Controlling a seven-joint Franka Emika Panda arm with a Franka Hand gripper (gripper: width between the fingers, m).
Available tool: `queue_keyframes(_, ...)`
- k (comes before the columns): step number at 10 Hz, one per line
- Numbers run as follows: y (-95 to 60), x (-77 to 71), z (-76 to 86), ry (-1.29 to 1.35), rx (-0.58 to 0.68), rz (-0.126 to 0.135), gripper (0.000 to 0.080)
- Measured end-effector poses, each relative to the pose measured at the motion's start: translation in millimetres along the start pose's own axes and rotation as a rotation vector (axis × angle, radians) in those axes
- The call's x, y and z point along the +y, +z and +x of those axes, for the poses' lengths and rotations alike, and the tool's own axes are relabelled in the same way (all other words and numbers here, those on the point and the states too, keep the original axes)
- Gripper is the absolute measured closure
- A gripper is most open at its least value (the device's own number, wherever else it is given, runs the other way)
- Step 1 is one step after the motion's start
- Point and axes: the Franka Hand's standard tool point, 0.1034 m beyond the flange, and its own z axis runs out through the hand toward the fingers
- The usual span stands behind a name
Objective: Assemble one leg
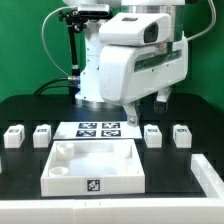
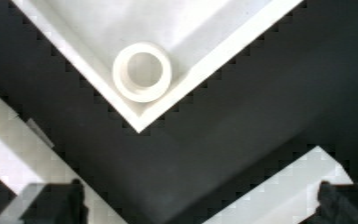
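Note:
Several legs, small white tagged blocks, stand in a row in the exterior view: two at its left (image 1: 13,136) (image 1: 42,134) and two at its right (image 1: 153,134) (image 1: 181,133). The large white tray-like piece (image 1: 60,172) lies in front of them. My gripper (image 1: 142,112) hangs over the area just off the tray piece's near right corner, above the table. In the wrist view the gripper (image 2: 197,205) is open and empty, its dark fingertips (image 2: 51,205) wide apart. Beyond them shows a corner of the tray-like piece (image 2: 194,40) with a round socket (image 2: 142,72). No leg shows in the wrist view.
The marker board (image 1: 100,129) lies between the two pairs of legs, behind the tray-like piece. The arm's white body (image 1: 125,60) fills the middle back. A white object (image 1: 208,180) sits at the exterior view's lower right edge. The table is black.

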Motion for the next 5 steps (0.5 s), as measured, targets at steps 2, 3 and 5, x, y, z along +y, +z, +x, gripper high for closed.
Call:
queue_keyframes(2,0.6,-0.1,-0.2,0.0,-0.001,0.001,0.015)
queue_keyframes(3,0.6,-0.1,-0.2,0.0,-0.001,0.001,0.015)
queue_keyframes(5,0.8,-0.2,-0.2,0.0,-0.001,0.001,0.015)
